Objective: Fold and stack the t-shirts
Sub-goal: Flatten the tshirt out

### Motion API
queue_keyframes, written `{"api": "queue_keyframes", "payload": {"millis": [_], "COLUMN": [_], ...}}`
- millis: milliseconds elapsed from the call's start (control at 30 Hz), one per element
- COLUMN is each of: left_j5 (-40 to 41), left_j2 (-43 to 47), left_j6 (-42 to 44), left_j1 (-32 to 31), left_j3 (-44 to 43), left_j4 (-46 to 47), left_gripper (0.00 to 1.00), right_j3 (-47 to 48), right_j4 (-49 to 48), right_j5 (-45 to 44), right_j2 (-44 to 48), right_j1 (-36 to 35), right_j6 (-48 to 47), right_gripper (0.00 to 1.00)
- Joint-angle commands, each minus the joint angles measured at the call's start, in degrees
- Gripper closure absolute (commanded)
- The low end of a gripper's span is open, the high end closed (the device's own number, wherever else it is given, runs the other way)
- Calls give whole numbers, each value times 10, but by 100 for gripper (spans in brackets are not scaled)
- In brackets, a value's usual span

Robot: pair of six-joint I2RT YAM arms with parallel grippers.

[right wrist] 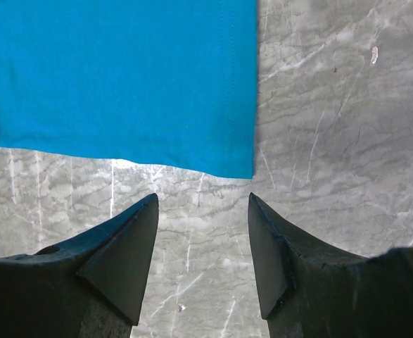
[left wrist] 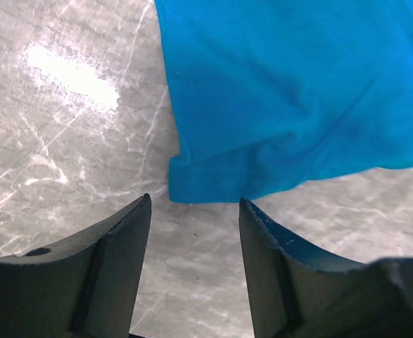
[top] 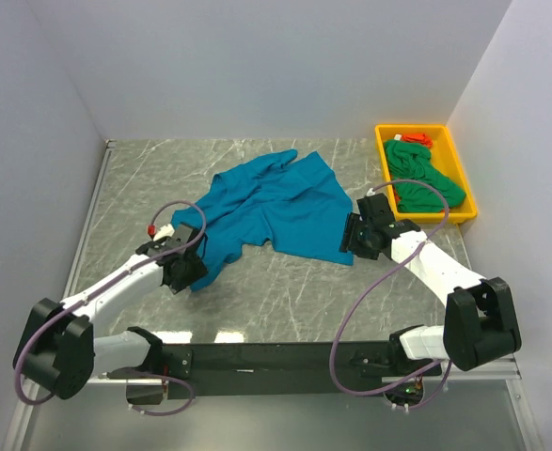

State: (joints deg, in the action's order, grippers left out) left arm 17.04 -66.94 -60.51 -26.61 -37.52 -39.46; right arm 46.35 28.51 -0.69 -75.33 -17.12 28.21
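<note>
A teal-blue t-shirt [top: 271,209] lies spread and rumpled in the middle of the grey marble table [top: 285,291]. My left gripper [top: 183,274] is at its near left corner, open; in the left wrist view the shirt's hem [left wrist: 213,186] lies just beyond the gripper [left wrist: 195,201], nothing between the fingers. My right gripper [top: 354,237] is at the shirt's near right corner, open; its wrist view shows the shirt's corner [right wrist: 241,165] just ahead of the gripper [right wrist: 202,198]. A green t-shirt [top: 426,178] and a red-orange piece [top: 420,140] lie in the yellow bin [top: 464,216].
The yellow bin stands at the table's far right, close to the right wall. White walls close in the table at the back and on both sides. The black rail [top: 285,357] with the arm bases runs along the near edge.
</note>
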Motion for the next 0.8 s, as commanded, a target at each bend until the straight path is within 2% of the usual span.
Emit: {"api": "queue_keyframes", "payload": {"millis": [0, 500, 633, 767], "left_j5": [10, 7, 0, -8], "left_j2": [-20, -93, -104, -106], "left_j6": [10, 26, 26, 23], "left_j1": [-3, -3, -3, -3], "left_j3": [2, 10, 19, 34], "left_j4": [14, 43, 44, 47], "left_gripper": [42, 45, 51, 66], "right_j3": [7, 13, 15, 13], "right_j4": [-2, 22, 27, 29], "right_j5": [-12, -32, -39, -52], "right_j2": [3, -5, -9, -9], "right_j1": [-5, -4, -4, -4], "right_j6": [-7, -20, -20, -19], "right_gripper": [39, 40, 40, 41]}}
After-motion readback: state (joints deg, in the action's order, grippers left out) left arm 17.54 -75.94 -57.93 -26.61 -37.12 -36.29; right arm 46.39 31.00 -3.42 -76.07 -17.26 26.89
